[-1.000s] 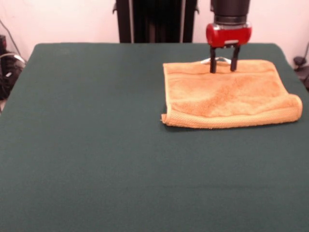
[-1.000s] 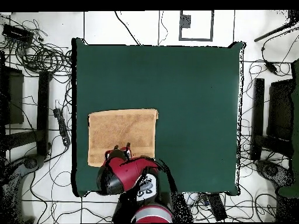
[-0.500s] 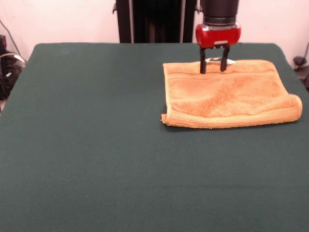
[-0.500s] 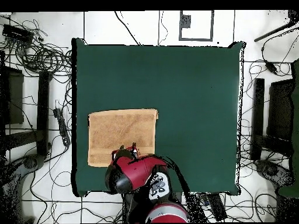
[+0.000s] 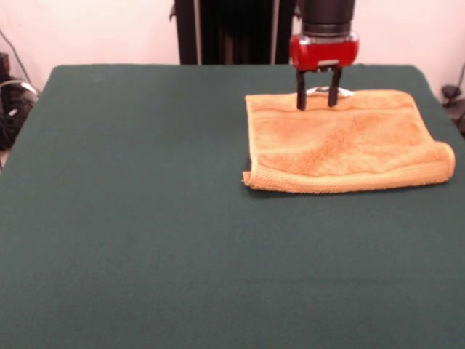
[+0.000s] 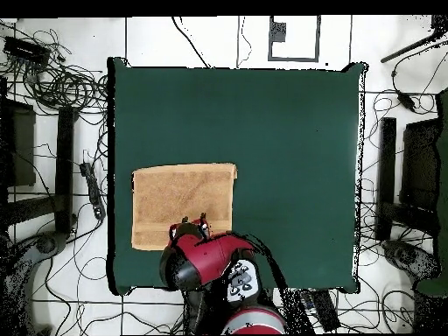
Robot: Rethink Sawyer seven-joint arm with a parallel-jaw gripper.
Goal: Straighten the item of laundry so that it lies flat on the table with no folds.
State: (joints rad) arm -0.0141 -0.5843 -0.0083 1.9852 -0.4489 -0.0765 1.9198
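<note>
One towel (image 5: 346,143) is lying on one table (image 5: 145,218), with one gripper (image 5: 317,106) hanging above.

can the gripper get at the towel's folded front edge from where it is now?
Probably yes. The gripper is open over the towel at its far edge, and nothing lies between it and the folded near edge; the table around is bare.
</note>
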